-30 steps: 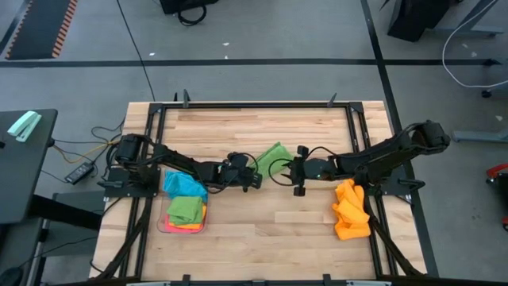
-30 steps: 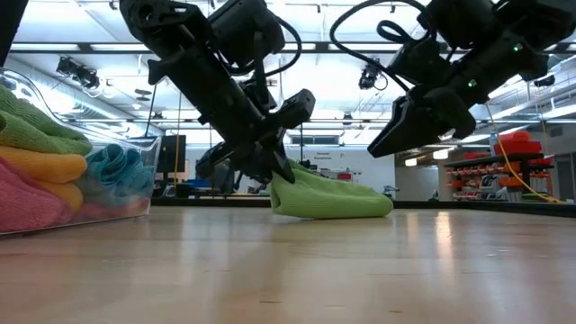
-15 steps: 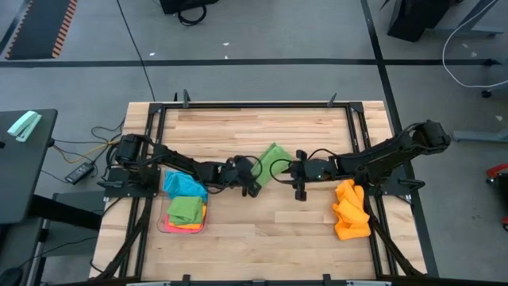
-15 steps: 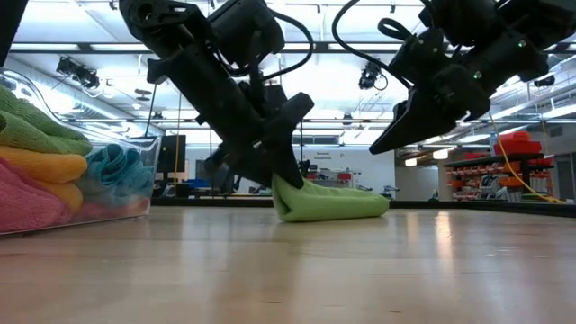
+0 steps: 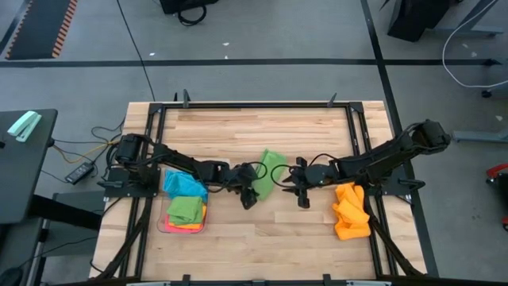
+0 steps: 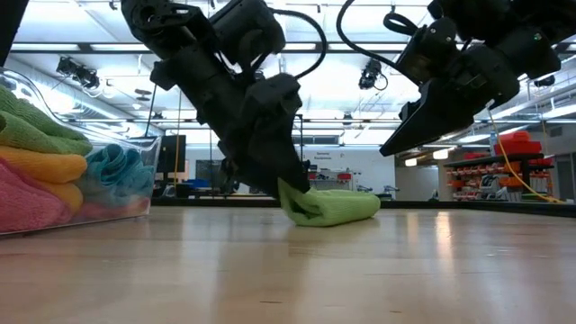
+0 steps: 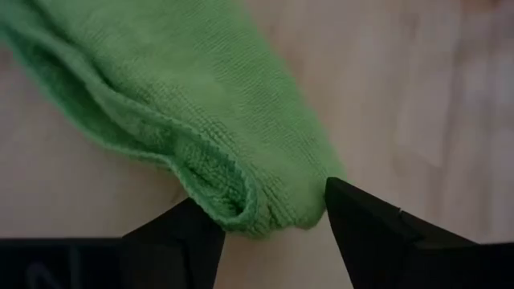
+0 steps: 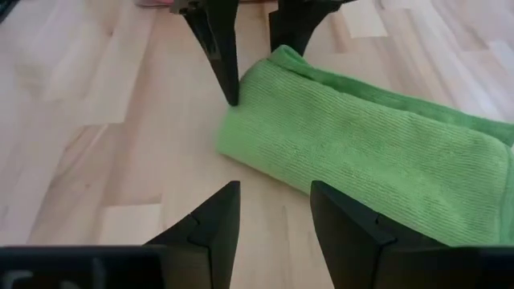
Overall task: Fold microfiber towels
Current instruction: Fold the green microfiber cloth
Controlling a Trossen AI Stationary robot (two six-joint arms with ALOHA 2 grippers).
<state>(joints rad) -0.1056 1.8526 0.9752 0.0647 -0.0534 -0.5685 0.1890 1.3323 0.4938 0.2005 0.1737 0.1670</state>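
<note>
Since a second ago my left hand point(image 5: 249, 195) has slid toward the near side of the table point(image 5: 238, 238) and let its fingers spread, and the green towel point(image 5: 267, 170), already folded, has been turned and pulled the same way. In the left wrist view the two dark fingers point(image 7: 365, 229) stand apart on either side of the towel's folded end point(image 7: 233, 181), just touching the cloth without pinching it. The low view shows that hand point(image 6: 279, 180) down at the table surface against the end of the green towel point(image 6: 333, 207), which lies flat on the wood near the middle of the table.

My right hand point(image 5: 298, 184) hangs just beside the towel on its other side, lifted off the table in the low view point(image 6: 423, 117). Its fingers point(image 8: 210, 225) are parted and hold nothing; the green towel point(image 8: 369, 160) lies ahead of them.

At the left edge, the clear tray point(image 5: 163, 226) holds a stack of folded towels point(image 5: 185, 210), green on top, with a sky blue towel point(image 5: 182, 185) beside it. The orange towels point(image 5: 350, 210) sit piled at the right edge, well apart from both hands.
</note>
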